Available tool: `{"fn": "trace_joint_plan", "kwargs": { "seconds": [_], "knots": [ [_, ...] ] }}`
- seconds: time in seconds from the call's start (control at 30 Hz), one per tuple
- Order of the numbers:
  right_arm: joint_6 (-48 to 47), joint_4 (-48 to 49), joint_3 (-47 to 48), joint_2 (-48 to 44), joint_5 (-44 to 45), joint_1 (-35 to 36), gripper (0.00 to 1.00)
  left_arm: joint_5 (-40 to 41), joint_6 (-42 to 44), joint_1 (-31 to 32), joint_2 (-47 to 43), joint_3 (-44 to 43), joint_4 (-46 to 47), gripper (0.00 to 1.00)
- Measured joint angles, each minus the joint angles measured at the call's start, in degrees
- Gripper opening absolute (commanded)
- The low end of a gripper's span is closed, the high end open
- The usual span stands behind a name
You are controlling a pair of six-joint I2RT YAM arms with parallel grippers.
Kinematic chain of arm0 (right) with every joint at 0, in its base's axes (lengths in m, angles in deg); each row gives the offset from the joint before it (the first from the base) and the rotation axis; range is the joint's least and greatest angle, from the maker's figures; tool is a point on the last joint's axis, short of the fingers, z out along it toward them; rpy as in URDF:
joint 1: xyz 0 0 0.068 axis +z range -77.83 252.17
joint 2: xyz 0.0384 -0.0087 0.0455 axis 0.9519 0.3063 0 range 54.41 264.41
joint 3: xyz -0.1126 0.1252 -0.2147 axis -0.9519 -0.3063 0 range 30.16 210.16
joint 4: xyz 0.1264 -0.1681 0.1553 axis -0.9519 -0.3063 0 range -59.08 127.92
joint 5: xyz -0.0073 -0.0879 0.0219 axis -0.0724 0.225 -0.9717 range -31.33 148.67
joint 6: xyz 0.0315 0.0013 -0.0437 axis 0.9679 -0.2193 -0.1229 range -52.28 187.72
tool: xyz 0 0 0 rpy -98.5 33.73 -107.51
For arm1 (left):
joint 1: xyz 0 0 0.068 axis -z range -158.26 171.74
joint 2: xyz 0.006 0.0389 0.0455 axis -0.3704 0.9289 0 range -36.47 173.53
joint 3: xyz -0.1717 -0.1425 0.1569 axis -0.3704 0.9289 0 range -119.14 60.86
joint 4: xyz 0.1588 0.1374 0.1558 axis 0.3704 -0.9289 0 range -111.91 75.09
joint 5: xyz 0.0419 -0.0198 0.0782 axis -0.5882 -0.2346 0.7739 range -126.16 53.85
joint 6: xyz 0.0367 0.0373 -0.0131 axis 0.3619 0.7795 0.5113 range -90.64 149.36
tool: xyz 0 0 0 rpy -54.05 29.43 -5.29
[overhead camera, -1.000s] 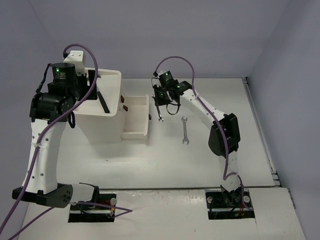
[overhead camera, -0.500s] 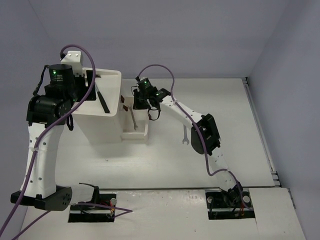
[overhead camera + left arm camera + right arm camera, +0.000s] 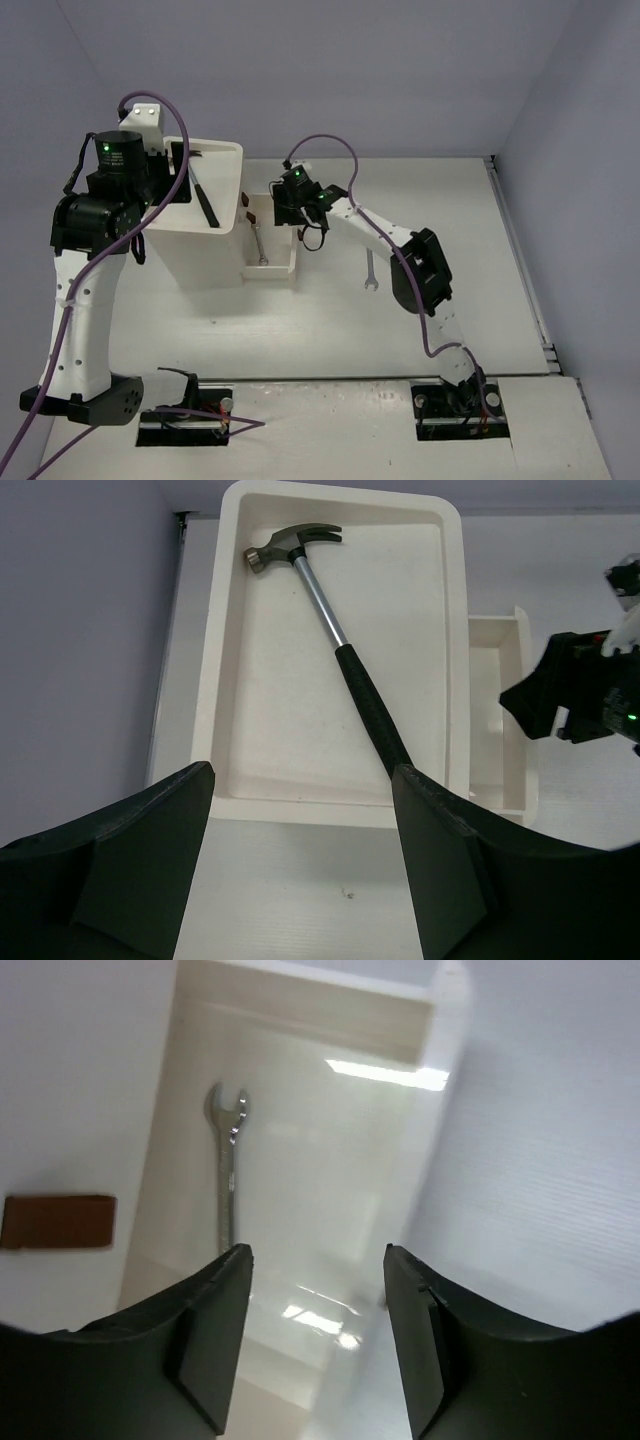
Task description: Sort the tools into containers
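right fingers stand released, empty. the wrench lies flat in the open drawer beneath, nearer one finger. raise straight up, clear of the drawer walls, before seeking the other wrench.

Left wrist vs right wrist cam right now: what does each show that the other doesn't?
Left wrist only: a black-handled steel-headed hammer lying diagonally in the rimmed top tray of the white plastic cabinet, seen past the open, empty left gripper.
Right wrist only: a small silver wrench lying flat in the pulled-out white drawer, a dark-red handle on the white face beside it, and the open right gripper holding nothing.
Both: that drawer, though no wrench is visible in it from the left wrist.
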Motion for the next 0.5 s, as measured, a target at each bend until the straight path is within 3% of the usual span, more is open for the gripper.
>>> {"fn": "trace_joint_plan", "kwargs": {
  "seconds": [0.1, 0.2, 0.33, 0.5],
  "knots": [
    [-2.76, 0.86, -10.58, -9.13, 2.79, -2.14, 0.67, -0.29, 0.0, 0.19, 0.08, 0.0, -0.02, 0.68],
    [-4.54, 0.46, -21.13, -17.75, 5.07, -7.26, 0.69, -0.53, 0.0, 0.52, 0.39, -0.07, -0.01, 0.68],
    [-5.89, -0.6, -29.4, -21.92, 7.56, -14.03, 0.62, -0.96, 0.0, 1.02, 1.39, -0.64, -0.03, 0.68],
    [-6.99, -3.24, -35.67, -21.68, 7.06, -15.43, 0.46, -1.06, 0.0, 1.44, 2.23, -0.72, -0.04, 0.68]
  ]
}}
